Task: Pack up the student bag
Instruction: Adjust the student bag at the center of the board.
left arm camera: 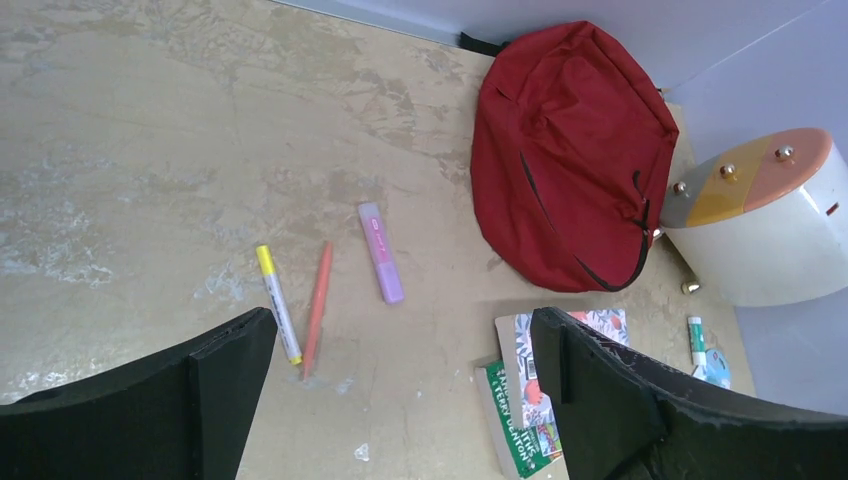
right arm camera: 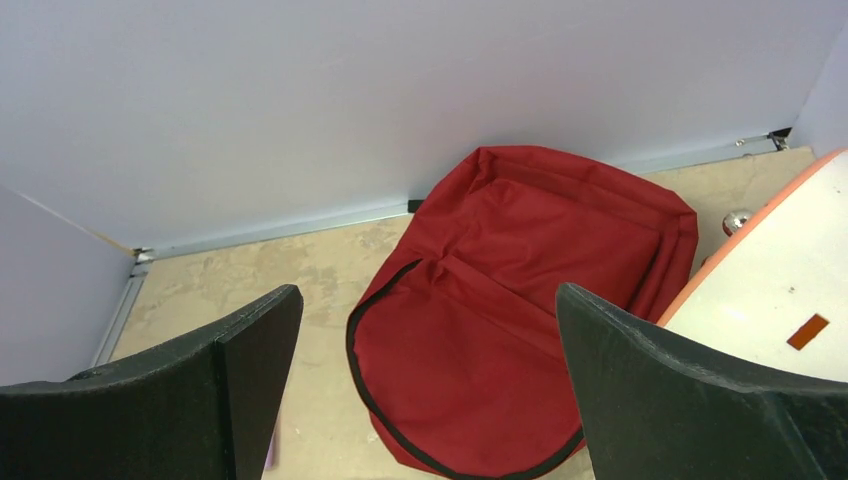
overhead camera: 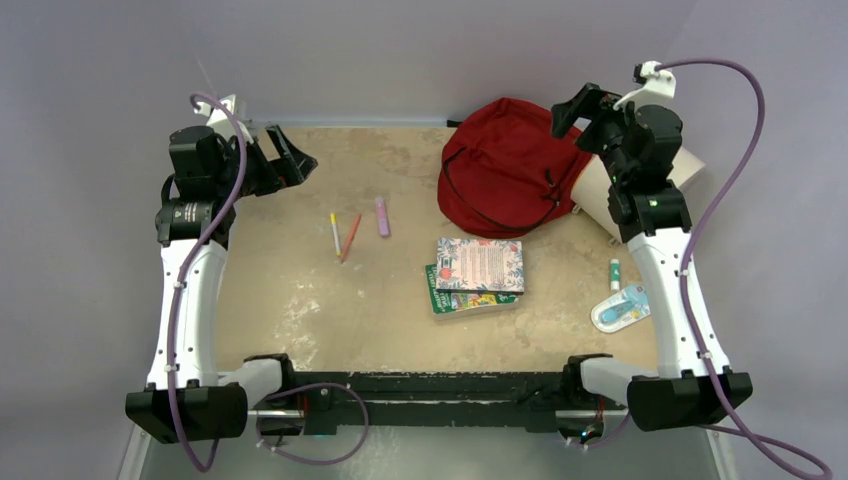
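Nothing looks packed yet: the student bag point(overhead camera: 505, 165) lies far right, seemingly closed, with the books point(overhead camera: 478, 275), markers point(overhead camera: 350, 232) and glue stick point(overhead camera: 615, 272) loose nearby. The left gripper point(overhead camera: 298, 160) and right gripper point(overhead camera: 572, 112) gape empty.

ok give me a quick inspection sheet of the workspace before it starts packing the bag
surface: beige mottled table, pale scuffed patches, no spills seen
job's things: dark-red student bag lying flat at the far right, zip looks closed; two stacked books, yellow-capped marker, orange pen, purple highlighter, glue stick and blue blister pack loose on the table
clutter: white cylinder box with an orange-topped lid, beside the bag
grippers: left pincer and right pincer both open, empty, raised above the table
cables: purple cables run along both arms
surroundings: plain pale walls; nothing else seen
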`<state>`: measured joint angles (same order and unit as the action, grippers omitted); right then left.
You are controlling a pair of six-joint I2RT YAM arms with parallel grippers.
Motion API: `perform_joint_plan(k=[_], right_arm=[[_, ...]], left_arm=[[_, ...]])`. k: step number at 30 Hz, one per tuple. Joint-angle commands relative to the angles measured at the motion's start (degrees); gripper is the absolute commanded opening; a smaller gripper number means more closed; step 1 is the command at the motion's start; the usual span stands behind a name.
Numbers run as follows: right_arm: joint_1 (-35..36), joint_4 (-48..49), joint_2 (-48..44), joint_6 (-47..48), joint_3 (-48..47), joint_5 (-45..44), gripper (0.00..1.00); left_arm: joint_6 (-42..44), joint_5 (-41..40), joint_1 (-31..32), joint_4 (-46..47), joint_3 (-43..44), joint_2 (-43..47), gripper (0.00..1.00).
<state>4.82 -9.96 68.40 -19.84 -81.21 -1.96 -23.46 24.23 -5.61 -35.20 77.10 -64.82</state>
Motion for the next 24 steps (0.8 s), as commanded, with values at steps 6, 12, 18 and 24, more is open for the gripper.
perform_joint_plan(k=[6, 12, 18, 24], right_arm=[[-0.2, 2.5, -1.3, 0.2, -0.6, -2.4, 0.99], [-0.2, 2.5, -1.4, -2.6, -0.3, -7.5, 0.99], [-0.2, 2.8, -0.1, -2.6, -1.1, -4.5, 0.99], [-0.2, 6.6, 0.7, -1.6, 1.7, 9.5, 0.99]], left_arm=[[-0.5, -5.1, -0.1, 1.4, 2.7, -0.6, 1.00], [0.3, -4.6, -0.1, 1.7, 3.0, -1.5, 1.00], [-1.4, -2.9, -0.1, 2.2, 2.7, -3.7, 1.00], [-1.7, -5.1, -0.1, -0.2, 3.1, -6.2, 1.00]])
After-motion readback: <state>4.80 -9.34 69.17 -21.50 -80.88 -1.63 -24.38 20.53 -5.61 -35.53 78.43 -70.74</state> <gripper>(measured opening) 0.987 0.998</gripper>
